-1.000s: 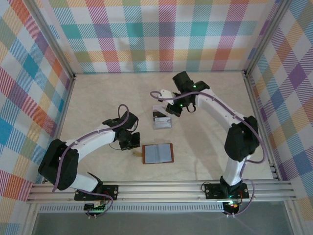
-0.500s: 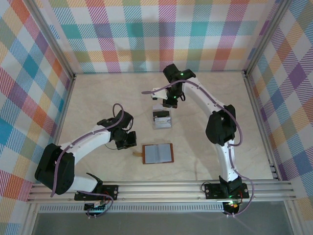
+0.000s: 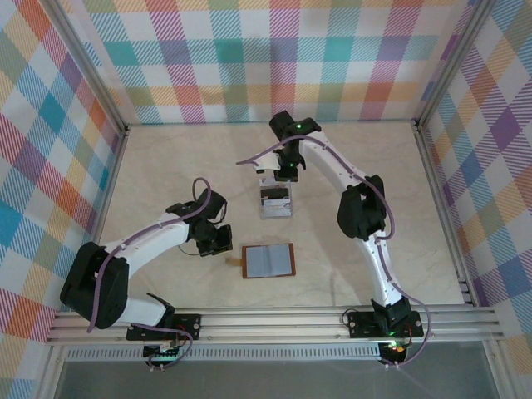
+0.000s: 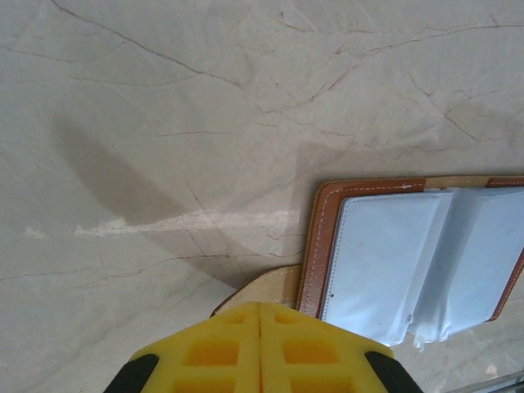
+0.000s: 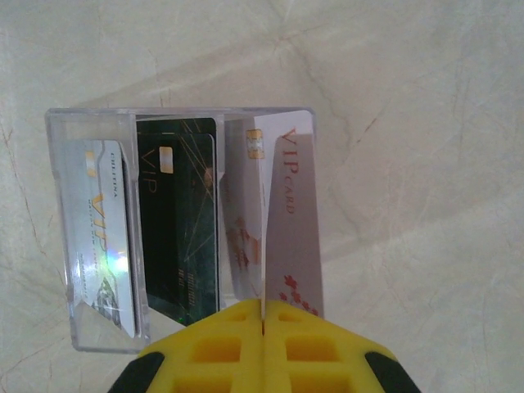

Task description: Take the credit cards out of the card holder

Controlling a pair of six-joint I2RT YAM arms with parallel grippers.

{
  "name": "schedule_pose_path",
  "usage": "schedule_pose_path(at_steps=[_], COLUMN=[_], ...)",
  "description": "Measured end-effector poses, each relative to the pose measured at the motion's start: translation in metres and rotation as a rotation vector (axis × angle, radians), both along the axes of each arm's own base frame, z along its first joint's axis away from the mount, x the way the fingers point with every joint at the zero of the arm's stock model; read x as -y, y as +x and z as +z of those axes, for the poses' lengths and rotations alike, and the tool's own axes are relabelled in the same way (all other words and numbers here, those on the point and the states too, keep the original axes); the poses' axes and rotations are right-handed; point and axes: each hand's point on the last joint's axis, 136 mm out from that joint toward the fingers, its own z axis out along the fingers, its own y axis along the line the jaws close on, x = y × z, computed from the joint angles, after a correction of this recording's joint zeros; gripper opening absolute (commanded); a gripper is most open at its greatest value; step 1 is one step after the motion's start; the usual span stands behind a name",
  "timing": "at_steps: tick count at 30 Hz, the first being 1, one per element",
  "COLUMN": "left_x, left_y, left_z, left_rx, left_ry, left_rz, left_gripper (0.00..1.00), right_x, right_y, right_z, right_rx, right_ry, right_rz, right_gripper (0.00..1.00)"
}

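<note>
The card holder (image 3: 268,260) lies open on the table, grey-blue inside (image 4: 385,254) up, its strap tab (image 4: 270,286) pointing left. My left gripper (image 3: 218,241) is shut, its yellow fingertips (image 4: 260,307) right over that tab; I cannot tell whether they pinch it. My right gripper (image 3: 283,172) is shut on a white credit card with red VIP lettering (image 5: 293,221), held edge-on over the right side of a clear box (image 5: 90,123). The box (image 3: 275,204) also holds a silvery card (image 5: 102,237), a dark green card (image 5: 176,237) and a white card with a chip (image 5: 241,213).
Plaid walls and an aluminium frame (image 3: 116,141) close in the marble-look table on three sides. The rail with both arm bases (image 3: 274,320) runs along the near edge. The clear box stands a short way behind the open card holder.
My right arm has swung left and stretched out, bringing its gripper from the box's right side to above its far edge. The left gripper has stayed by the strap tab.
</note>
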Motion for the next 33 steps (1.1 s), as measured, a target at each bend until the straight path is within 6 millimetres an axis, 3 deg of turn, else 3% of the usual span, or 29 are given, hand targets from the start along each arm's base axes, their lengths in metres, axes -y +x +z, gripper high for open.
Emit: schedule_pose_path(at_steps=[4, 6, 12, 19, 23, 28, 33], left_x=[0.000, 0.001, 0.000, 0.002, 0.000, -0.008, -0.024], left_y=[-0.001, -0.001, -0.002, 0.001, 0.002, 0.014, 0.033], left_z=[-0.002, -0.003, -0.005, -0.005, -0.005, -0.001, 0.009], left_rx=[-0.009, -0.011, -0.014, -0.003, 0.005, 0.057, 0.153], left_ry=[0.001, -0.002, 0.000, -0.006, 0.005, 0.051, 0.137], left_rz=[-0.001, -0.002, -0.002, -0.002, -0.006, -0.003, 0.013], left_gripper=[0.08, 0.08, 0.08, 0.08, 0.12, 0.26, 0.64], right_x=[-0.005, -0.008, -0.009, -0.016, -0.013, 0.005, 0.035], right_y=[-0.004, -0.006, 0.004, 0.031, 0.029, 0.007, -0.024], right_z=[-0.002, -0.002, 0.000, 0.009, 0.019, 0.041, 0.062], right_rx=[0.004, 0.007, 0.064, 0.175, 0.191, 0.211, 0.254], right_ry=[-0.012, -0.013, -0.032, -0.005, 0.033, 0.106, 0.202], right_rz=[0.028, 0.038, 0.027, -0.043, -0.104, -0.226, -0.384], right_gripper=[0.04, 0.17, 0.37, 0.43, 0.49, 0.68, 1.00])
